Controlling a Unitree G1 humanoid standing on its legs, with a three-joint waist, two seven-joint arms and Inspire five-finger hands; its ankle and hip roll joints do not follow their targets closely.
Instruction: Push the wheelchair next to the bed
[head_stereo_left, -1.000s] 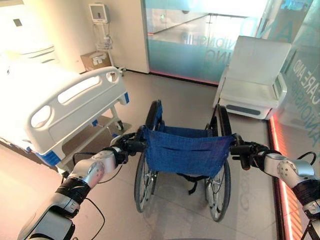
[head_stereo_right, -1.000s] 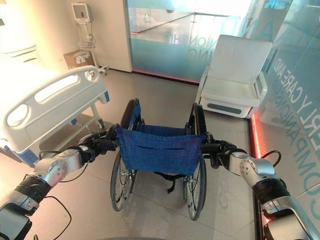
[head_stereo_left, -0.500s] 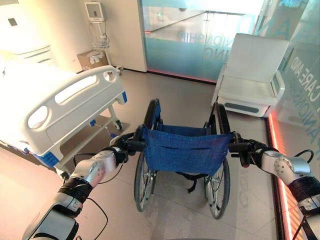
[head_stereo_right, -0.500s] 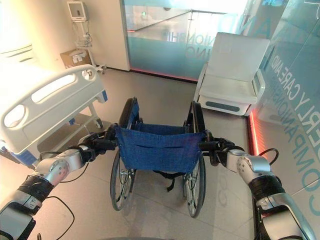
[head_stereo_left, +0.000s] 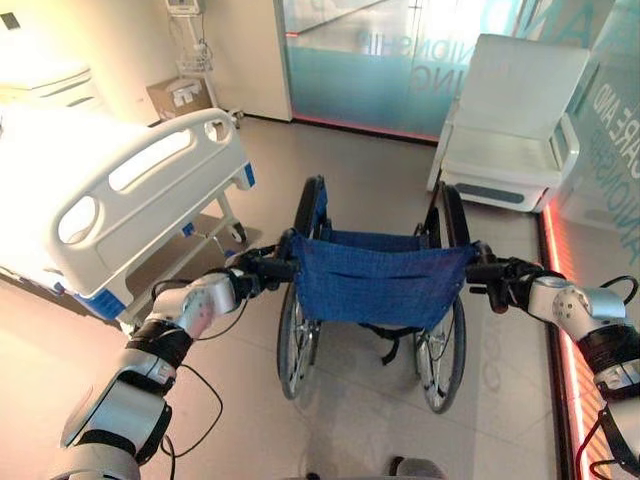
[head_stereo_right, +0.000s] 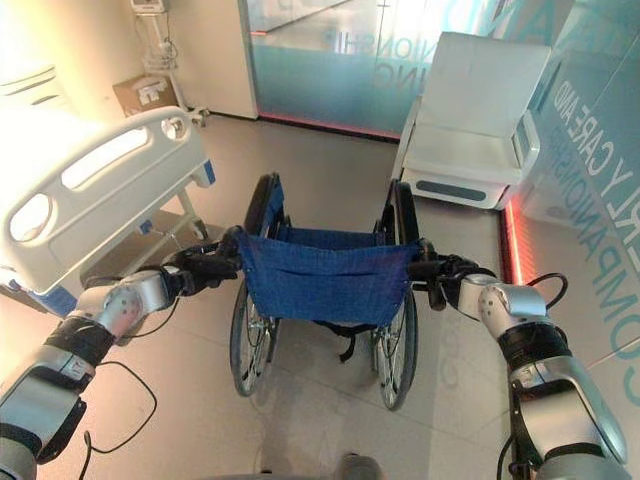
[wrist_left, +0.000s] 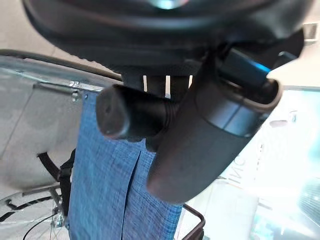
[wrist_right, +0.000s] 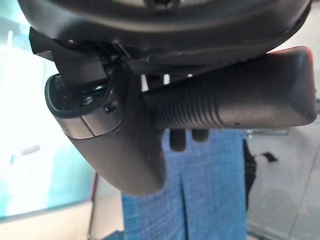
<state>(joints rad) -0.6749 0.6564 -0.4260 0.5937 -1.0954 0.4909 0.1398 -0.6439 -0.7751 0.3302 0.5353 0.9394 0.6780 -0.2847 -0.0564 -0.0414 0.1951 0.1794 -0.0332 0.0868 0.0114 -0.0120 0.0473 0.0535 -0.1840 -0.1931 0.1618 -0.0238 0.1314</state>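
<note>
The wheelchair (head_stereo_left: 378, 290) is sitting right in front of me, the bed (head_stereo_left: 120, 200) off to my left. My left hand (head_stereo_left: 243, 283) and right hand (head_stereo_left: 506, 283) are each gripping a push handle; I'm favouring the right side, aiming to swing leftward evenly.

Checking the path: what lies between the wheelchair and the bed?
Bare floor separates the wheelchair from the bed, seen in the left eye view.
</note>
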